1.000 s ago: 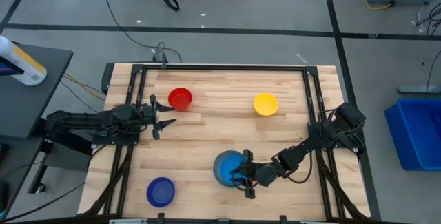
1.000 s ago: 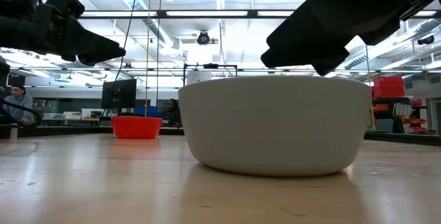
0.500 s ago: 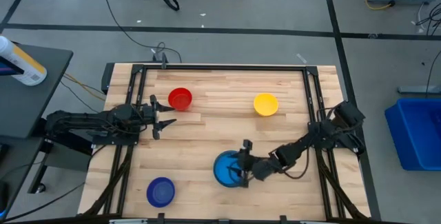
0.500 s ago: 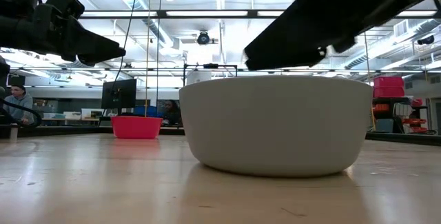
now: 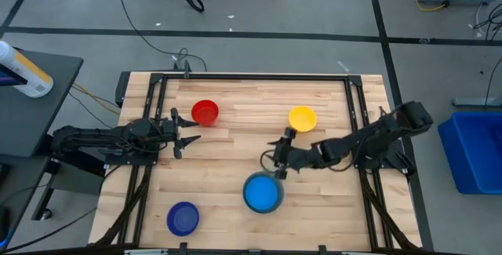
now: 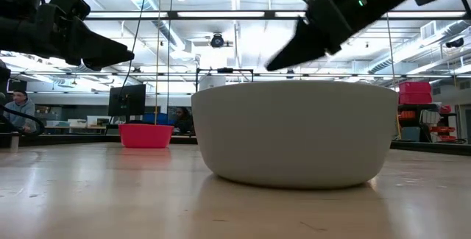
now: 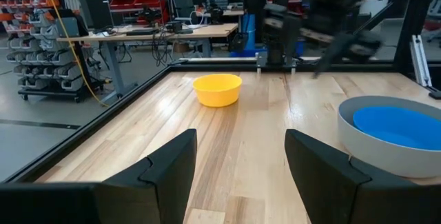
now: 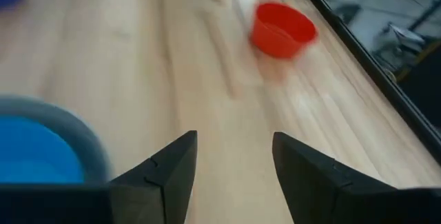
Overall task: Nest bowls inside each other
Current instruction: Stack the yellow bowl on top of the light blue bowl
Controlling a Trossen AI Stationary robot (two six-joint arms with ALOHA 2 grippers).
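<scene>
So far only the light blue bowl (image 5: 262, 192) sits inside the grey bowl (image 6: 294, 132), at six o'clock. Red bowl (image 5: 205, 112), yellow bowl (image 5: 302, 118) and dark blue bowl (image 5: 183, 218) remain loose. Left gripper (image 5: 185, 129) waits at nine o'clock and right gripper (image 5: 280, 154) hangs mid-table, both open and empty.

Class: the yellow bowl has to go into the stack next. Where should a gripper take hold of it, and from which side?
Probably by the rim of the yellow bowl, coming down from above with one finger inside the wall and one outside: it sits upright, open and apart from the others.
</scene>
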